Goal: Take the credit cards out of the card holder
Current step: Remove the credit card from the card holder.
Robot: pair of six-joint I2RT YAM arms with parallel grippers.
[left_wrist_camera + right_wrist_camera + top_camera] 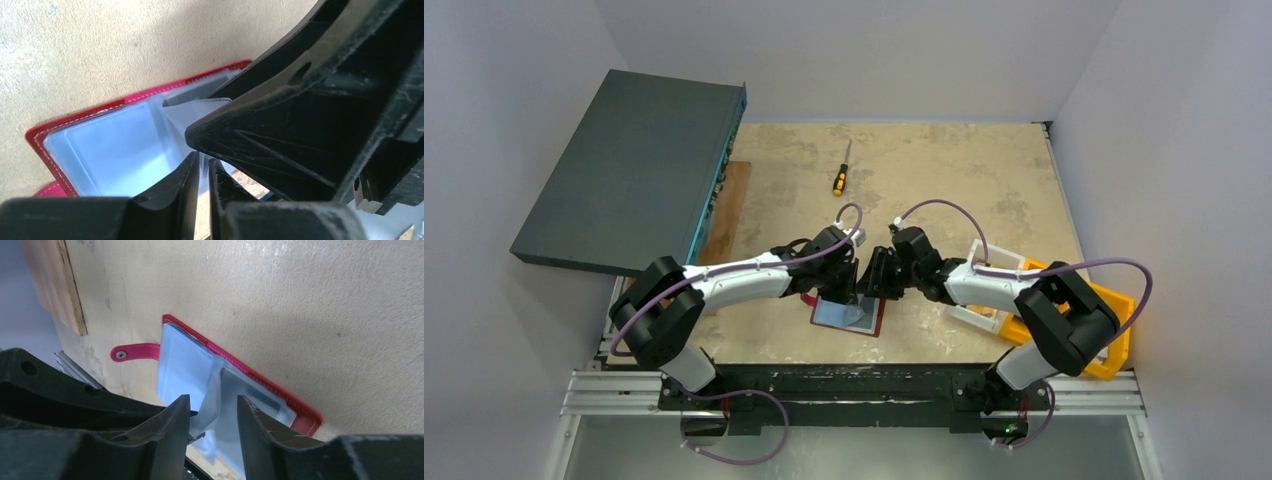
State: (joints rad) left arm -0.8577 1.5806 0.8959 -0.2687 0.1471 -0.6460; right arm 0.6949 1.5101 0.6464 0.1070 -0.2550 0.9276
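Note:
The dark red card holder (876,322) lies open on the table near the front edge, its clear plastic sleeves facing up. It also shows in the left wrist view (100,107) and in the right wrist view (260,382), with its side tab (135,352). My left gripper (204,170) is shut on a raised plastic sleeve leaf. My right gripper (214,407) is open, its fingers either side of that lifted leaf. A greyish card (255,400) shows inside a sleeve. No tan-gold card shows. Both grippers (849,290) (879,285) meet over the holder.
A yellow-handled screwdriver (841,175) lies at the far middle. A dark grey box (634,170) and a wooden board (729,210) are at the left. A white bin (989,300) and an orange bin (1104,320) stand at the right under the right arm.

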